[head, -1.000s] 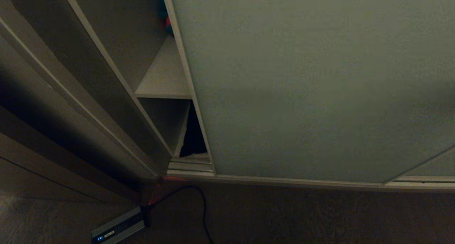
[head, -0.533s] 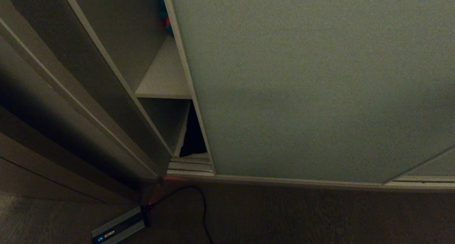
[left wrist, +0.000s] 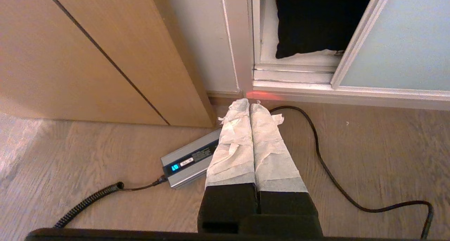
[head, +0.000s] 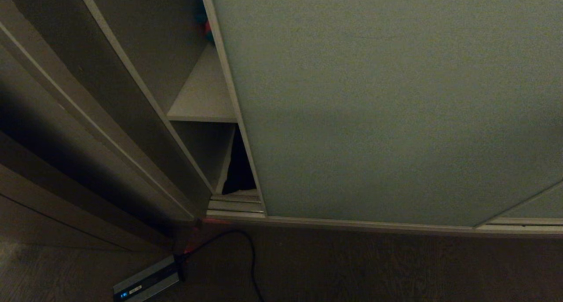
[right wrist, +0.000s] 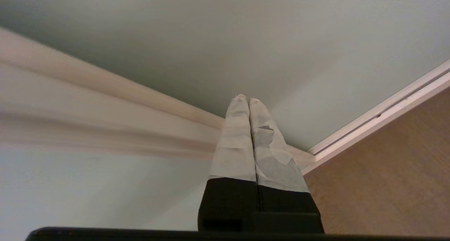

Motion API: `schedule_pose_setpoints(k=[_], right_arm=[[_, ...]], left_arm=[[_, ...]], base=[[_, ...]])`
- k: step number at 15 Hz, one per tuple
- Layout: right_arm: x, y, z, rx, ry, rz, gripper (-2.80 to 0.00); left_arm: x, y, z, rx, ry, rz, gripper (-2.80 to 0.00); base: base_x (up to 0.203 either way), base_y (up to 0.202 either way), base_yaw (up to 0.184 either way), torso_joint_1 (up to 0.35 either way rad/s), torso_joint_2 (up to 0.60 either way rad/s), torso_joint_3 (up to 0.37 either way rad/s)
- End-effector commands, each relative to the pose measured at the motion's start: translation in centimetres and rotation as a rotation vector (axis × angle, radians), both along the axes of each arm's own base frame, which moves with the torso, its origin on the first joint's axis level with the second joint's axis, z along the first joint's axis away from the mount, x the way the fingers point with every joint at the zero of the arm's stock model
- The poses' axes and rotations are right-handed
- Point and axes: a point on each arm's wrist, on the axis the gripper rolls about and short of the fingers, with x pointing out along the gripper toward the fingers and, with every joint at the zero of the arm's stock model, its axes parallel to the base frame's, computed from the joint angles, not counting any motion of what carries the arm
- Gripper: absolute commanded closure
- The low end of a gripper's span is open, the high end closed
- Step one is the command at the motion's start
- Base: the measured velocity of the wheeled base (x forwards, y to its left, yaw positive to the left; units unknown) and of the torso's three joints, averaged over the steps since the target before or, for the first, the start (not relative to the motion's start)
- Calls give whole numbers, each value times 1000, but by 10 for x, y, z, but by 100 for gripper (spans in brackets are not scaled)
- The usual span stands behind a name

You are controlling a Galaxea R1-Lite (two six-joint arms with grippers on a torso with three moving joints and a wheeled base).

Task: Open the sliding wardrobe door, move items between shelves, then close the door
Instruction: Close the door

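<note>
So we're at the door-sliding part right now. The door (head: 387, 104) is nearly across the whole wardrobe, with only a narrow gap left at its left edge. Through that gap you can see a white shelf (head: 202, 95), and below it, on the wardrobe bottom, the black back of the cushion (left wrist: 313, 19) standing just inside the door's rim.

Our right hand (right wrist: 249, 100) has its fingers pressed together, holding nothing, tips up close to the door panel near its corner rim. Can't tell if they're actually touching it. The left hand (left wrist: 249, 105) is also pinched together and empty, hanging low over the floor near the door track, with a charger box (left wrist: 191, 160) and its cable (left wrist: 316, 146) beside it.

Our guess: the next move needs the right hand planted on the panel or rim, then a steady sideways push along the track.
</note>
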Motion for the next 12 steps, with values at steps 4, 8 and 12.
schedule_pose_setpoints(k=[4,8,12], right_arm=[[6,5,-1,37,-7,23,0],[14,5,-6,52,-1,47,0],[20,11,-8,69,2,72,0]], left_arm=[[0,0,0,1,2,1,0],[0,0,0,1,2,1,0],[0,0,0,1,2,1,0]], base=[[0,0,0,0,0,0],[0,0,0,0,0,0],[0,0,0,0,0,0]])
